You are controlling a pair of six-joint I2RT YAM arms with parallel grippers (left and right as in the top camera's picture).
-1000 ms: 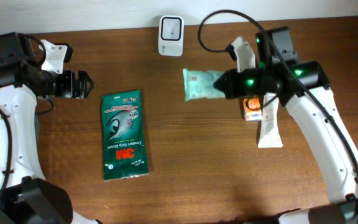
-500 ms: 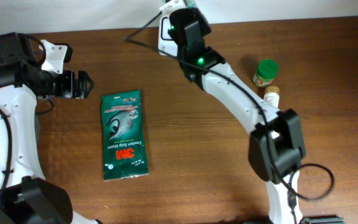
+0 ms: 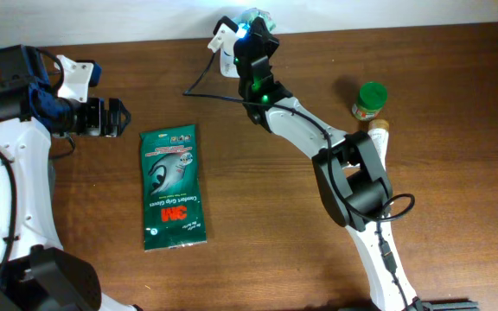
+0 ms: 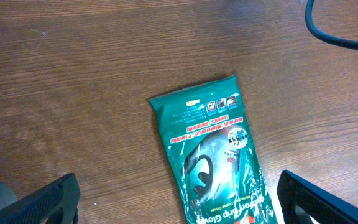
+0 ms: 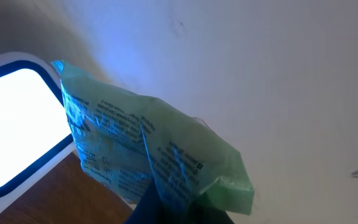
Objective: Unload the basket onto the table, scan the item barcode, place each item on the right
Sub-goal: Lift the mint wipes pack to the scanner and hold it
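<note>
The right fingers (image 5: 166, 213) are clamped on the pale green packet (image 5: 154, 155), holding it tilted just beside the lit scanner (image 5: 5, 118). Well left of the scanner, the left fingers (image 4: 45, 199) stand wide over the worktop (image 4: 73, 93), near a dark green glove pack (image 4: 216, 155).

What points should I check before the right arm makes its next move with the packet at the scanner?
1. Grip: right gripper shut on the light green packet: ok.
2. Reader: scanner window lit: ok.
3. Position: packet close beside the lit window: ok.
4. Barcode turned toward the scanner: cannot tell.
5. Other arm: left gripper open, apart from the glove packet: ok.
</note>
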